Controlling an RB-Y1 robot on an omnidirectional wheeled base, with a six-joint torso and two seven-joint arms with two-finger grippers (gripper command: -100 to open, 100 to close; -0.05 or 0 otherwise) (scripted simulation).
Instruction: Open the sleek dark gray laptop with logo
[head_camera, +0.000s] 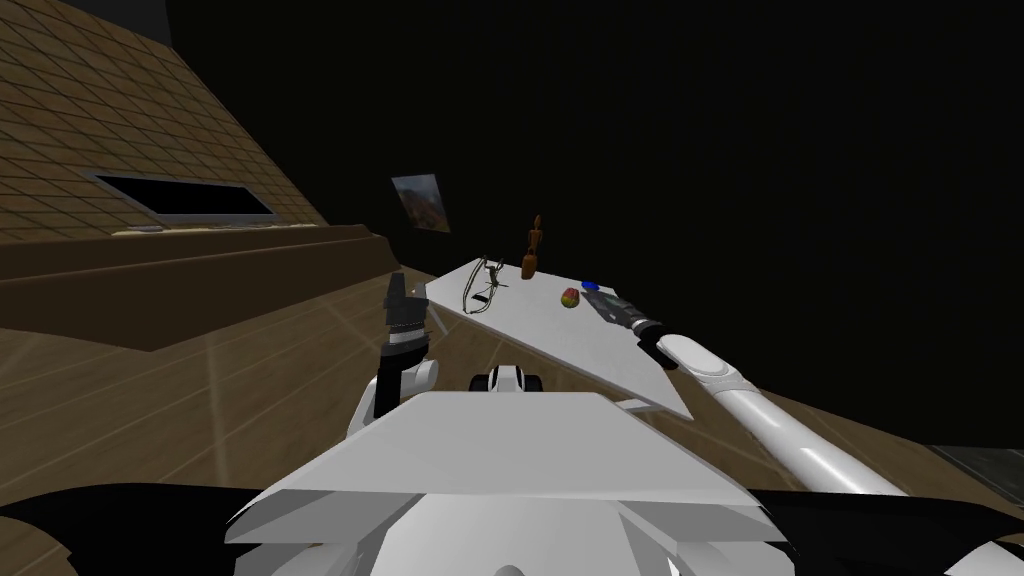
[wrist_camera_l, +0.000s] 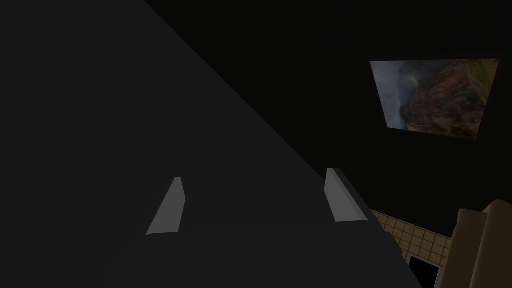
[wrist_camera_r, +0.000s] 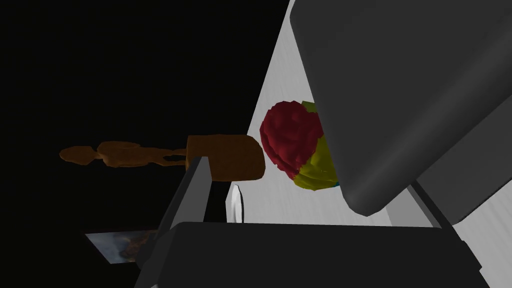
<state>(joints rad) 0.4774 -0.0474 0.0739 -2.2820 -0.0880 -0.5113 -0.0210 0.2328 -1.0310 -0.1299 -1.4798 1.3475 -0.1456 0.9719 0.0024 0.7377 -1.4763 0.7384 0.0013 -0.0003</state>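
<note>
1. My left arm stands raised left of centre in the head view, beside the near corner of the white table. The left gripper holds nothing, and its two fingers are spread wide.
2. My right arm reaches in from the lower right of the head view, over the table. The right gripper sits just right of centre.
3. In the right wrist view the dark grey laptop takes up the upper right of the frame. Its rounded corner comes down between my right fingers.
4. The one finger I see fully stands clear of the laptop, so this gripper is parted and clamps nothing. I cannot tell whether the lid is raised.
5. A red and yellow ball lies on the table just beside the laptop's edge, at mid-frame.
6. Past the ball is a brown figurine.
7. Farther off in the head view are a small blue object and a thin dark wire shape.
</note>
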